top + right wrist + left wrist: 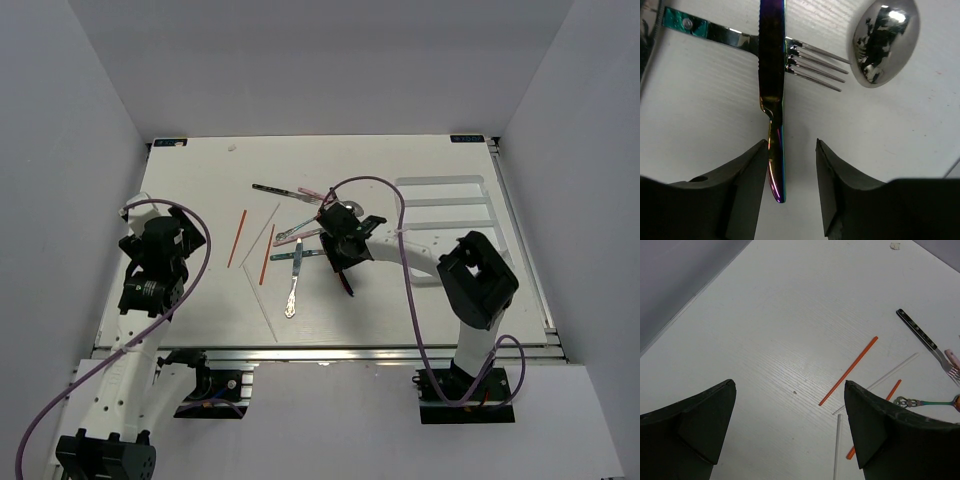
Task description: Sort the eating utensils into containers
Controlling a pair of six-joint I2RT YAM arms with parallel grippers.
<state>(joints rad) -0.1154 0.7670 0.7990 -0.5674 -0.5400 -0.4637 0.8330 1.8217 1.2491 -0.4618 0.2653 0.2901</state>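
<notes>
My right gripper (790,165) is open low over the table, its jaws standing on either side of the handle end of an iridescent knife (772,100), which lies close to the left finger. The knife crosses a teal-handled fork (812,59); a silver spoon bowl (883,42) lies beside them. From above, the right gripper (343,268) is at the utensil pile, left of the white tray (445,181). My left gripper (790,405) is open and empty above the table, near a red-orange chopstick (847,371) and a white chopstick (880,381).
A dark-handled fork (920,332) and a pink handle (952,357) lie further back. A long silver knife (293,285) and another white chopstick (268,310) lie toward the near edge. Grey walls enclose the table on three sides.
</notes>
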